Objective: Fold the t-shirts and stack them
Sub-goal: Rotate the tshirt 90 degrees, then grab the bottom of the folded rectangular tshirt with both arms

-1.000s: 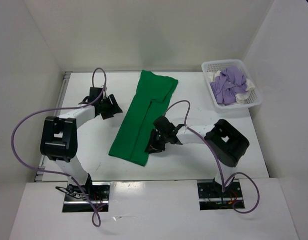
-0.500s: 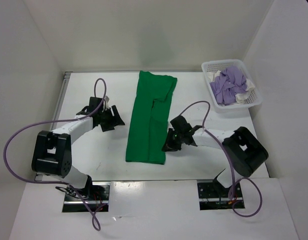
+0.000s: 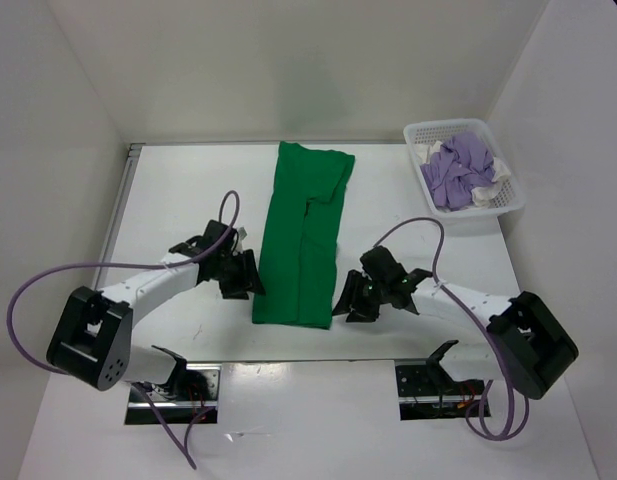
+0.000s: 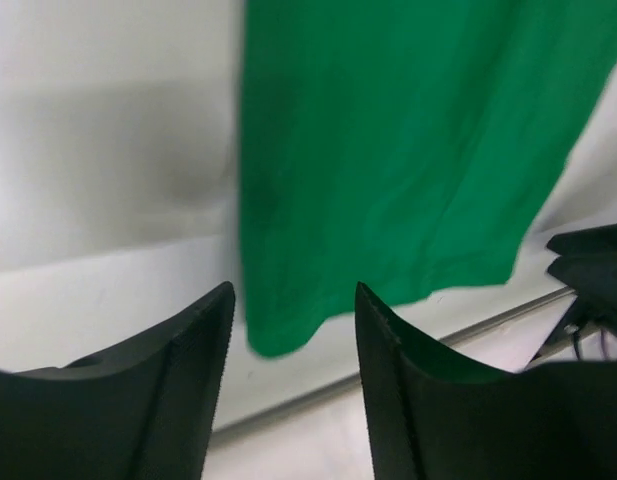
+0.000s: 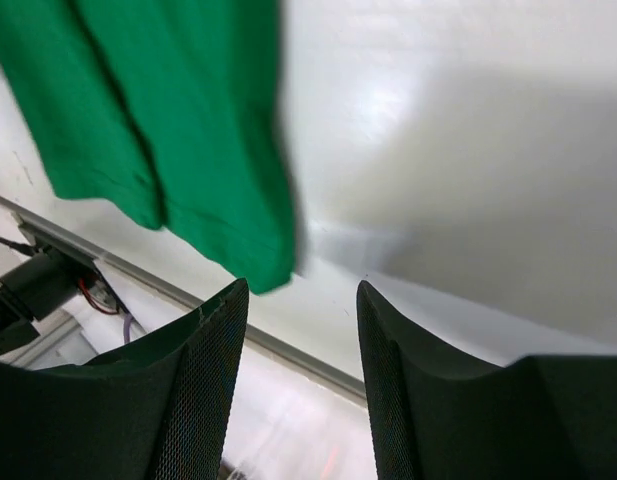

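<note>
Green t-shirt [image 3: 303, 240], folded into a long strip, lies flat between your two grippers.
Your left gripper [image 3: 252, 284] and right gripper [image 3: 346, 303] flank its near hem, both with jaws apart and empty. The purple t-shirt [image 3: 458, 168] and white t-shirt [image 3: 499, 170] sit bunched in the mesh basket [image 3: 509, 206], well beyond your right gripper.

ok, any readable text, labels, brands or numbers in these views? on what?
None readable in any view.
green shirt: plain, no print or tag showing.
purple shirt and white shirt in the basket: no label visible.
left gripper, right gripper: no markings visible.
</note>
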Tool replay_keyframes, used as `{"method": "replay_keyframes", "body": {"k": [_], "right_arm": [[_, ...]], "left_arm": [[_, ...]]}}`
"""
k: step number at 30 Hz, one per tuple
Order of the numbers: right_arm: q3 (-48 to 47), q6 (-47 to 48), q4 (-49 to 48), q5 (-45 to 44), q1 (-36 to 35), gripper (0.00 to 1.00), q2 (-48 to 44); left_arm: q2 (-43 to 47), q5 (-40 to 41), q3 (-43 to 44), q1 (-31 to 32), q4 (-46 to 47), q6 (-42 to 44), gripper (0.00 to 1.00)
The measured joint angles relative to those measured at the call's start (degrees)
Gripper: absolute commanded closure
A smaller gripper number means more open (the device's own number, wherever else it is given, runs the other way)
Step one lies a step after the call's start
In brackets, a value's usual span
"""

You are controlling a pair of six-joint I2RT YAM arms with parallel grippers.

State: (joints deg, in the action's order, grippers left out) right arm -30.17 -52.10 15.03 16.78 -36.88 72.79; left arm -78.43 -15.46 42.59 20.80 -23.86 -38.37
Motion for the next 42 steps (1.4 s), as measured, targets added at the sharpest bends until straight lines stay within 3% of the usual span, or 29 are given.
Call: {"method": "replay_keyframes", "body": {"k": [5,14,19,24,32,42], "right_arm": [[3.1,-3.4,0.9,1.0,-1.2,0.47,-2.8],[3.3,-5.6,-0.6,1.8,-3.2,0.47,-2.3],[3.3,-7.1,-3.7,2.8,-4.7,0.48,1.7],[3.3,-8.4,-7.3,3.0,-4.9,0.52,2.6],[3.8,-9.0,-8.7,2.5,-4.9,0.63,3.2],[4.3,-8.8,-9.3,2.8,-4.9,0.60,4.3]], "left_arm": [[6.9,4.0,-2.0,1.3,-7.3,-5.8,0.35],[6.2,2.8,-8.1,1.2,-8.1,-12.2,0.39],[5.4,1.3,-10.2,1.2,-6.5,-14.1,0.45],[5.4,-0.6,-11.5,1.2,-3.0,-16.1,0.43],[5.6,-2.8,-12.9,1.2,2.0,-17.9,0.46],[8.3,-1.7,-12.3,1.2,-0.7,-17.2,0.46]]}}
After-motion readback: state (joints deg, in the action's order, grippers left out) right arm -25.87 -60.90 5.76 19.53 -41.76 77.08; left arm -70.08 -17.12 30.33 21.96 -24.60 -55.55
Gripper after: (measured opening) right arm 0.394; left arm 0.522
